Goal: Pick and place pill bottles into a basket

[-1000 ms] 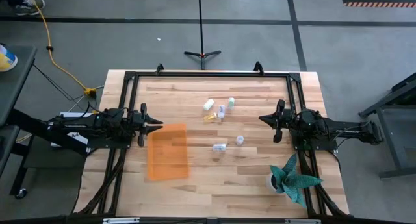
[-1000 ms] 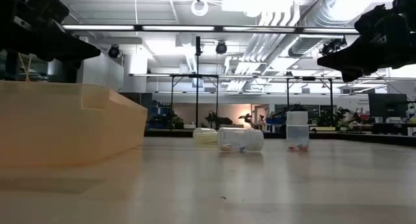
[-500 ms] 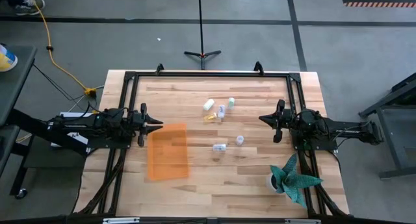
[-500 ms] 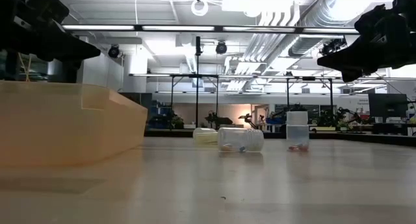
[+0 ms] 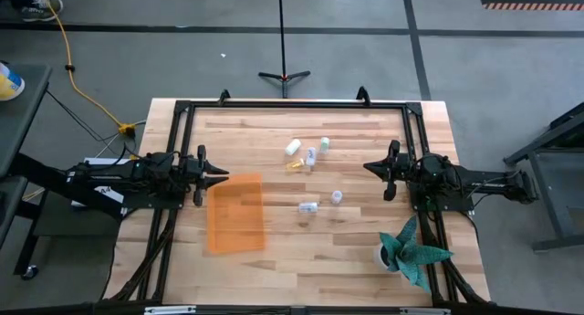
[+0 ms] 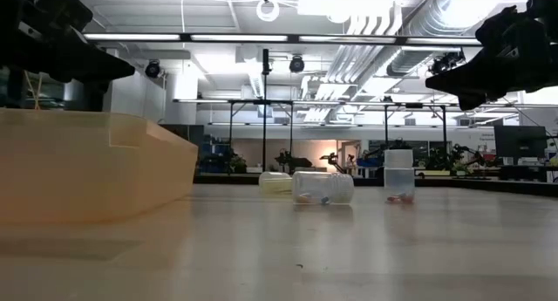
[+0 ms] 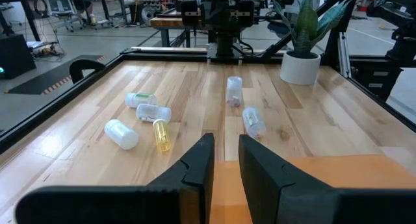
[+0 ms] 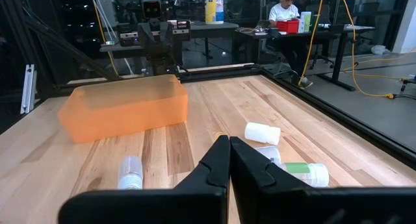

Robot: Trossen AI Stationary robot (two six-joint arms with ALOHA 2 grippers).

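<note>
The orange basket point(image 5: 237, 213) lies flat on the table's left half; it also shows in the low view point(image 6: 87, 166) and the right wrist view point(image 8: 123, 108). Several small pill bottles lie scattered at mid-table: three pale ones point(image 5: 293, 147) point(image 5: 311, 155) point(image 5: 324, 143), a yellowish one point(image 5: 295, 164), and two nearer the front point(image 5: 337, 196) point(image 5: 308, 206). My left gripper point(image 5: 224, 176) hovers over the basket's far left corner, its fingers point(image 7: 201, 152) a narrow gap apart, empty. My right gripper point(image 5: 367, 167) hovers right of the bottles, shut and empty point(image 8: 229, 143).
A white pot with a teal plant point(image 5: 411, 253) stands at the table's front right. A black frame point(image 5: 292, 103) runs along the far edge and both sides. Bare wood lies in front of the bottles and basket.
</note>
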